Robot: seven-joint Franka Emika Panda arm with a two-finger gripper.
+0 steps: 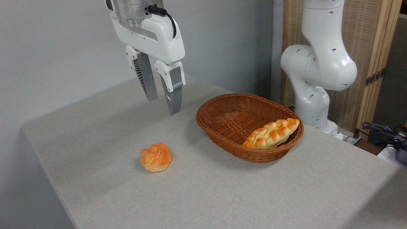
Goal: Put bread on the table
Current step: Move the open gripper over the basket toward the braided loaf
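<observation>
The bread, a long braided golden-orange loaf, lies inside the brown wicker basket, leaning against its right inner wall. My gripper hangs open above the table, to the left of the basket and well clear of the loaf. Nothing is between its two grey fingers, which point down and stay off the surface.
A small round orange bun rests on the table in front of the gripper, left of the basket. The arm's white base stands behind the basket at the right. Cables lie at the far right edge.
</observation>
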